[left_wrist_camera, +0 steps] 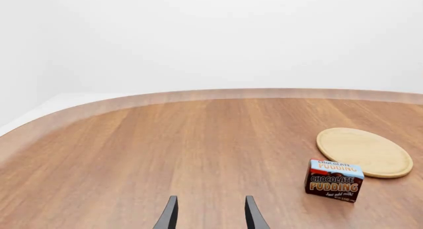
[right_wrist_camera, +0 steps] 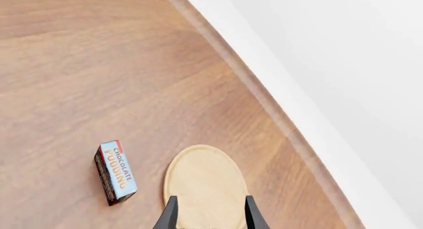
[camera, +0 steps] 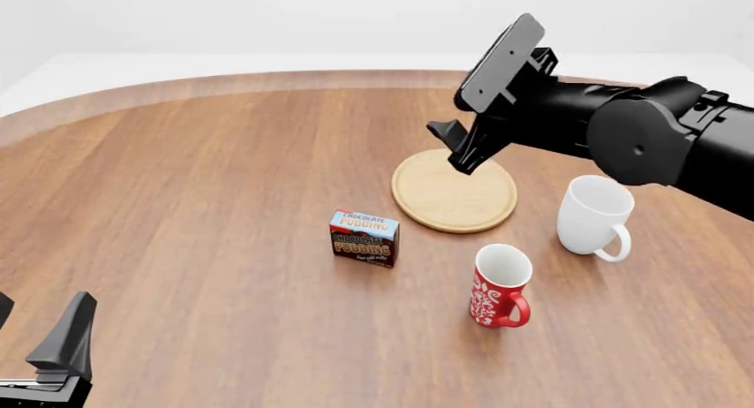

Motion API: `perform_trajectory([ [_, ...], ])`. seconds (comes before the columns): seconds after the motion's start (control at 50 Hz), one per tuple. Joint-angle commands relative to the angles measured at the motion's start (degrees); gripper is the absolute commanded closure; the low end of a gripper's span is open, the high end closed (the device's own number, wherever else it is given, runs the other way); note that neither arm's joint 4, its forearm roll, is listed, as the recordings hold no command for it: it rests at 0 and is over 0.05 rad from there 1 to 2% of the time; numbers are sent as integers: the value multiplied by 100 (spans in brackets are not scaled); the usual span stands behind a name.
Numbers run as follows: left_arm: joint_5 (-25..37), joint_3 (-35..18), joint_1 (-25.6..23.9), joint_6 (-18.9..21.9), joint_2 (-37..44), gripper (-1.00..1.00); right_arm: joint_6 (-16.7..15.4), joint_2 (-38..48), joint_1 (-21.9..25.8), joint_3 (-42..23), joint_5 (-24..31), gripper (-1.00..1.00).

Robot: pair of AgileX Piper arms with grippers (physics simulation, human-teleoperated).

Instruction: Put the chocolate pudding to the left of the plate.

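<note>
Standing upright on the wooden bench [camera: 189, 205], the chocolate pudding [camera: 364, 238] is sitting just beside the plate [camera: 455, 196], off its front-left edge in the front view, close to the rim but not on it. Its dark brown face with the orange lettering is facing the arms' side, and its light blue top is showing from above. The plate is lying flat with nothing on it.

Above the plate, the right gripper [camera: 454, 147] is hanging in the air over the disc's far part, touching nothing; its fingers [right_wrist_camera: 170, 214] are standing apart with only the plate's wood showing between them in the right wrist view. The left gripper [left_wrist_camera: 210, 214] is sitting low at the near left corner of the bench, well apart from the carton, its fingers also spread and holding nothing.

To the right of the plate a white mug [camera: 592, 215] is standing upright, and a red patterned mug [camera: 500, 285] is standing nearer the arms, right of the pudding.
</note>
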Motion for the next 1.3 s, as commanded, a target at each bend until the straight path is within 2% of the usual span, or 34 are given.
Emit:
perform_trajectory([
  [0.02,0,0,0,0,0,-100,-419,684,268,-299,323,-100],
  [0.08,0,0,0,0,0,-100,-559,933,231,-387,286,-100],
  [0.4,0,0,0,0,0,-100,-564,1486,470,-419,243,-100],
  [0.88,0,0,0,0,0,-100,-287,1942,1037,18,-161,-100],
  [1.3,0,0,0,0,0,-100,-120,2290,1030,161,-515,-100],
])
